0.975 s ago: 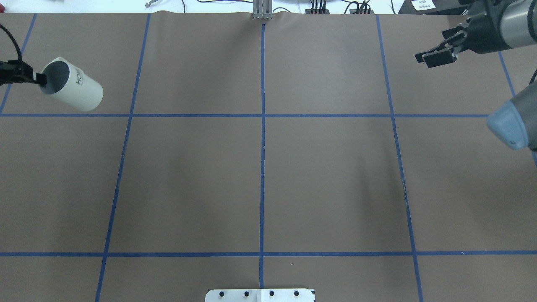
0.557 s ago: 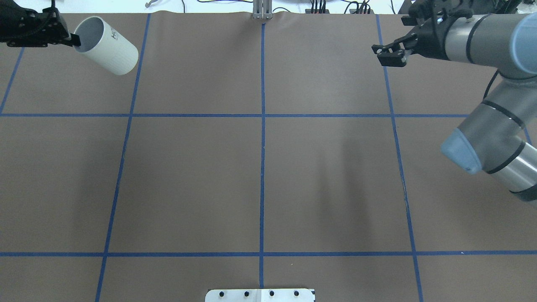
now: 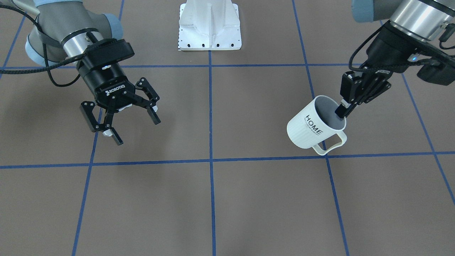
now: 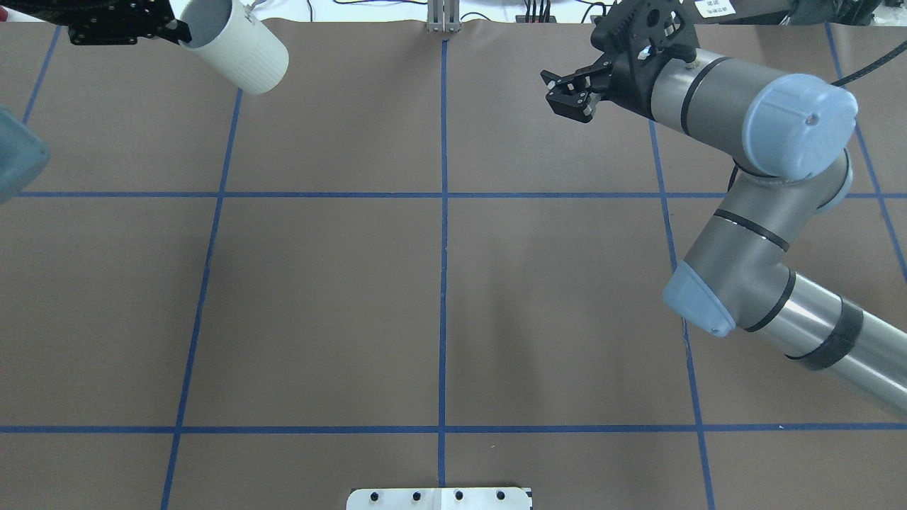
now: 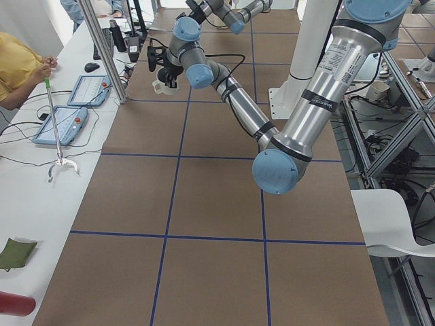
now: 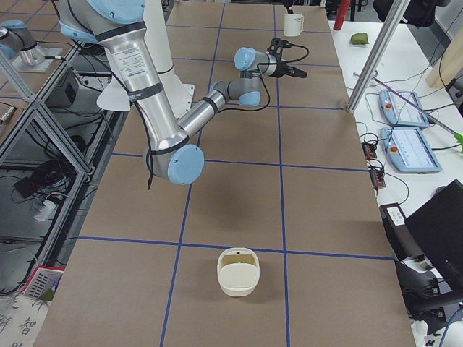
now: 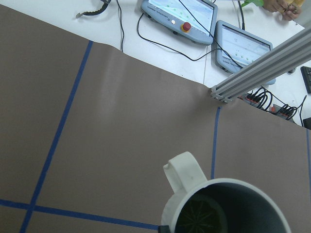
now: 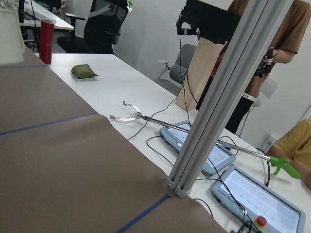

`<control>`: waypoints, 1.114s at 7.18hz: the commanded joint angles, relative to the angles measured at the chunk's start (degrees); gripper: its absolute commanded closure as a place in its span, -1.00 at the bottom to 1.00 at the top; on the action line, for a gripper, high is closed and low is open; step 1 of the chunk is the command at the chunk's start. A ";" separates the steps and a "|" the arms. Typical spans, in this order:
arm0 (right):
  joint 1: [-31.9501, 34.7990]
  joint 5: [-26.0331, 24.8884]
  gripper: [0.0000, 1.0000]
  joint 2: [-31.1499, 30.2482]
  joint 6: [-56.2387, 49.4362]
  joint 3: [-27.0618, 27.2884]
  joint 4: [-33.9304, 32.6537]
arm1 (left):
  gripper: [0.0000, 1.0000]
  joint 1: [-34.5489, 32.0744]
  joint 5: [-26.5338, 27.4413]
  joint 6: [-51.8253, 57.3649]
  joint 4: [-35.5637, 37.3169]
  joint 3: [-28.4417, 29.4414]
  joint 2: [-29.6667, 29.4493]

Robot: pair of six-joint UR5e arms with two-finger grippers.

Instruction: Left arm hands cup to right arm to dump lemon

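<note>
Where blue tape lines (image 4: 443, 283) grid the brown table (image 4: 319, 297), control tablets (image 7: 177, 12) lie on a white bench (image 7: 43, 7) beyond | cup (image 3: 312, 128) tilted in air, lemon (image 7: 200, 213) inside | left gripper (image 3: 343, 111) clamped on its rim | right gripper (image 3: 135, 128) spread wide, well apart from cup

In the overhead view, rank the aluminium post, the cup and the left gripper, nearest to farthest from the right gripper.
From the right gripper:
1. the aluminium post, centre of the far edge.
2. the cup, far left, held tilted.
3. the left gripper, just beyond, pinching the cup's rim.
</note>
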 commanded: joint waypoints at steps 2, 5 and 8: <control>-7.85 -12.67 -0.98 5.61 -1.15 -4.58 6.56 | 1.00 2.53 0.17 -3.69 0.13 5.52 -6.54; -9.53 -13.39 -0.92 11.36 -3.43 -9.97 6.47 | 1.00 4.98 0.35 -7.63 0.04 7.39 -10.42; -10.68 -15.06 -0.96 11.54 -3.79 -10.06 6.38 | 1.00 8.42 2.37 -9.40 0.04 7.30 -11.83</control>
